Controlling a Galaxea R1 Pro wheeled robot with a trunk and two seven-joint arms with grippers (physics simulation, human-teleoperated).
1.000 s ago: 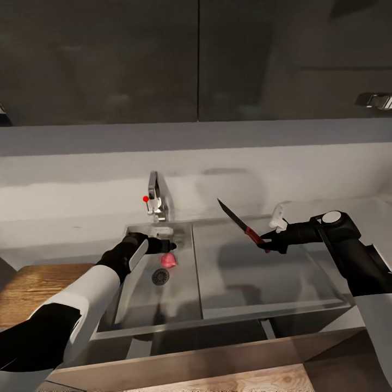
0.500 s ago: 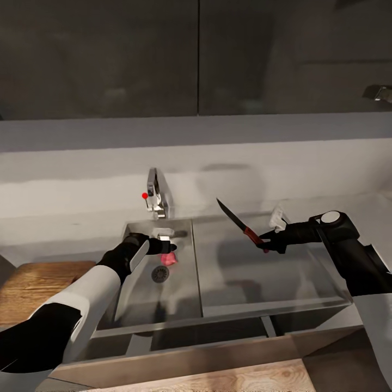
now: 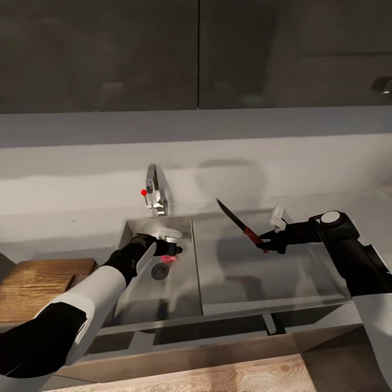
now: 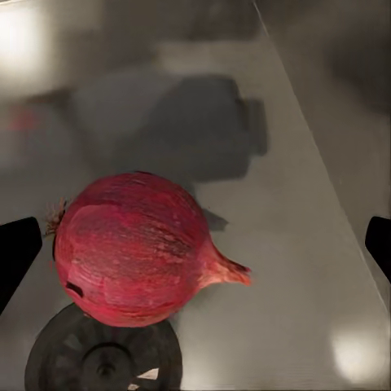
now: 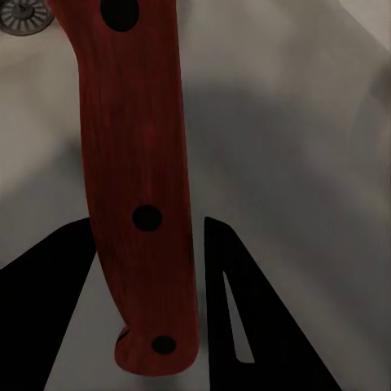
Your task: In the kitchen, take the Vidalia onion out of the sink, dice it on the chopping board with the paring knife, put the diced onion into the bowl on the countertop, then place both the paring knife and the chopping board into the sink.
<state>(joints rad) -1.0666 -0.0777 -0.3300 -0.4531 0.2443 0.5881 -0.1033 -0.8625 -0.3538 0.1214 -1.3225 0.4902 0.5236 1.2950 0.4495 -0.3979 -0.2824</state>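
Nearest the camera, a light wooden floor shows along the bottom of the head view, with a brown front panel and dark open gaps between it and the steel front rim of the sink (image 3: 179,318). At the left, a brown wooden board (image 3: 38,280) lies on the grey surface (image 3: 65,226) beside the basin, partly hidden by the left arm.

The left arm reaches down into the basin. Its tool (image 3: 167,243) hangs just above the onion (image 3: 170,257), a pinkish-red lump lying on the basin floor beside the round drain (image 3: 159,271). In the left wrist view the onion (image 4: 134,248) sits between the two dark fingertips (image 4: 16,257), which stand wide apart and do not touch it; part of the drain (image 4: 102,354) shows under its edge.

To the right, over the flat steel drainboard (image 3: 261,272), the right tool (image 3: 267,239) is clamped on the red handle of the knife (image 3: 239,224), held in the air with the dark blade pointing up and towards the tap. The right wrist view shows the handle (image 5: 142,179) squeezed between the black fingers (image 5: 49,285).

Farther back, the chrome tap (image 3: 154,196) with a red dot stands behind the basin against a pale wall (image 3: 272,163). Dark cupboards (image 3: 196,54) hang above.
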